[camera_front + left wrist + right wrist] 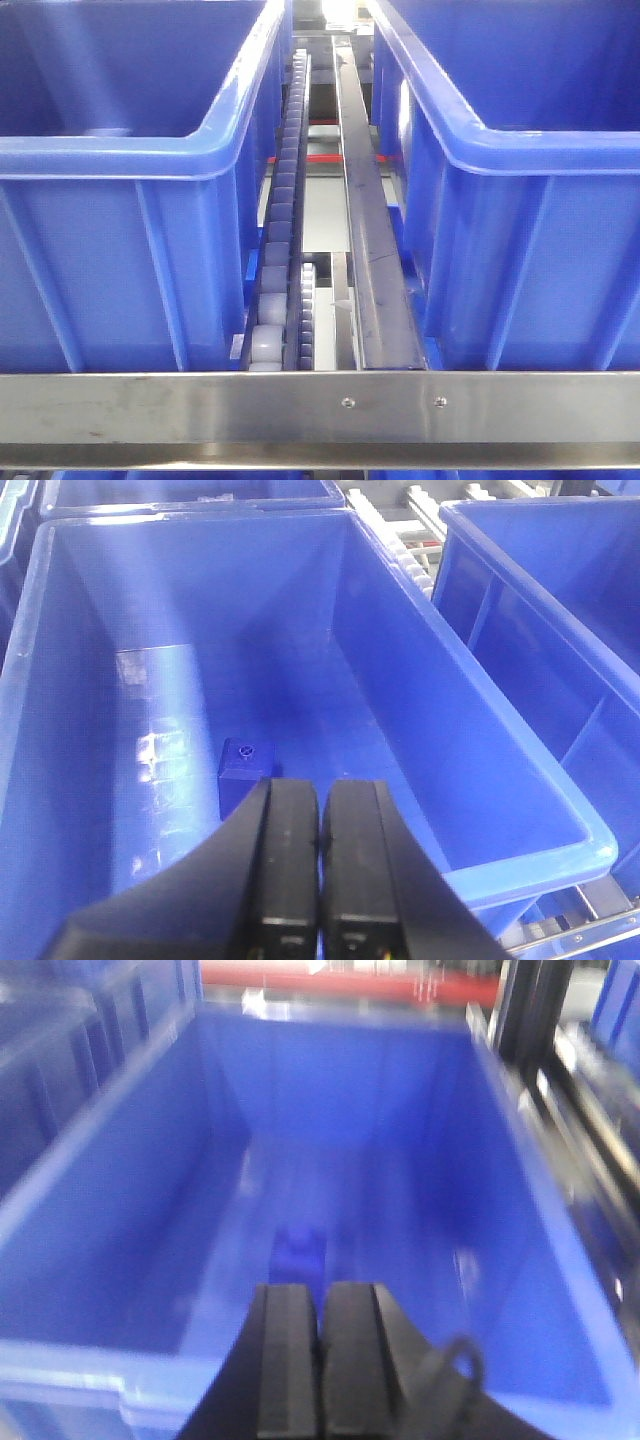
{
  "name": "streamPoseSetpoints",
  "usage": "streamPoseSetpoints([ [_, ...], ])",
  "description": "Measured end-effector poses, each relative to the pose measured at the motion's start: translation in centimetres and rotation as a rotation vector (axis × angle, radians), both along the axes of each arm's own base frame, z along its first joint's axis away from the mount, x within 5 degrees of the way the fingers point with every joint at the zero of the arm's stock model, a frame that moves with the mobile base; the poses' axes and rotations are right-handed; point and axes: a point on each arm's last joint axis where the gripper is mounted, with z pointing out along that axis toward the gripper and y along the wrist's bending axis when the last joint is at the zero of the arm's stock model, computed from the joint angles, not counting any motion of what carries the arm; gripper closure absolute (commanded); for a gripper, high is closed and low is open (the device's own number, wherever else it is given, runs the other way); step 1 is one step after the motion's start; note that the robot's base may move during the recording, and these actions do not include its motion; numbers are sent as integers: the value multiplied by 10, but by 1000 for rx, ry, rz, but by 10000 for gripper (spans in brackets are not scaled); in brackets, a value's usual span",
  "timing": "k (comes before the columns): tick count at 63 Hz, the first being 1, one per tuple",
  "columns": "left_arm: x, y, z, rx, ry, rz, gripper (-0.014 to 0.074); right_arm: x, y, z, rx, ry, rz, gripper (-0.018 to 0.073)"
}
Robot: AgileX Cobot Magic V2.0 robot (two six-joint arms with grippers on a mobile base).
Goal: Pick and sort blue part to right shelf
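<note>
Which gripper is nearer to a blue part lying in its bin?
Hard to say. The left gripper is shut above a blue part on its bin floor; the right gripper is shut above a blurred blue part likewise.

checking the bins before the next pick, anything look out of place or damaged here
Nothing stands out. A small blue part lies on the floor of the bin under the left pincer, and another blue part in the bin under the right pincer. Both pincers are shut and empty. The right view is blurred.
</note>
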Motion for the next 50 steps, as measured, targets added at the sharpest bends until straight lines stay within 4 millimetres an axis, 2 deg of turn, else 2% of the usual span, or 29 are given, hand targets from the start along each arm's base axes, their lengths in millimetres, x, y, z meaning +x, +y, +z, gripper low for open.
streamPoseSetpoints([
  [34,1,0,-1,-2,0,0,471,0,0,2,2,-22,2,523],
  [40,0,1,-11,3,13,9,471,0,0,2,2,-22,2,523],
  [50,-10,9,-41,3,-47,126,471,0,0,2,2,-22,2,523],
])
